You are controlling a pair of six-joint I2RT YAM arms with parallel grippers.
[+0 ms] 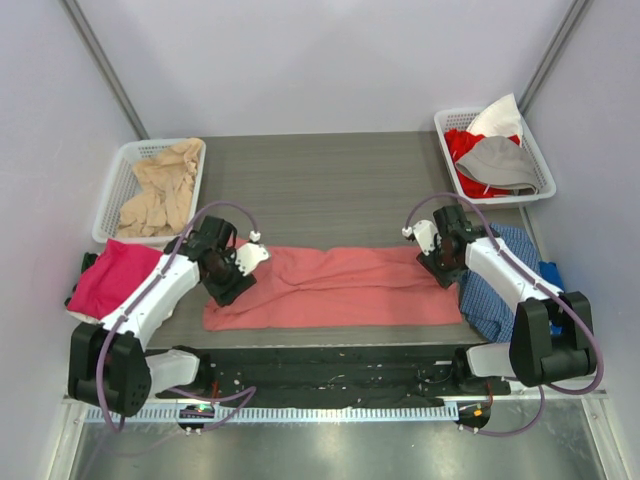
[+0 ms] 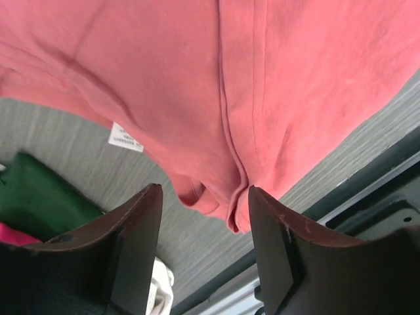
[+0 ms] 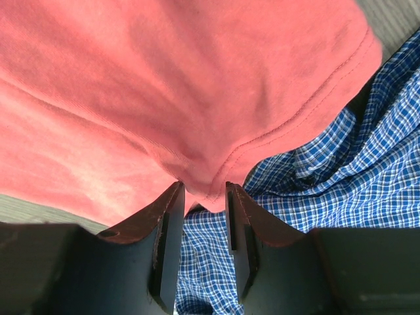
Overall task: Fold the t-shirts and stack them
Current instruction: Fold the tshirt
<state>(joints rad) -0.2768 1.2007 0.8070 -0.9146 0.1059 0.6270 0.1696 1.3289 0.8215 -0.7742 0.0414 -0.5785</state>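
**Two grippers at the ends of a salmon-red t-shirt**

Two arms reach in over the grey table, one at each end of the salmon-red t-shirt. The shirt lies folded into a long band running left to right across the near half of the table, flat apart from a few creases.

The left gripper is at the band's left end. Its jaws stand apart, with a folded corner of the hem lying loosely between them and a gap showing on the left side. A white label shows at the shirt's edge, and a dark green cloth lies on the table to the left of it.

The right gripper is at the band's right end. Its jaws are part open, with a fold of the stitched hem between them. Just beside and partly under that end lies a blue checked cloth, at the table's right edge.

A magenta-pink t-shirt lies at the near left, beside the left arm. At the far left a white basket holds a crumpled beige t-shirt. At the far right a second white basket holds a red t-shirt, a grey t-shirt on top of it, and a white garment at the far end.
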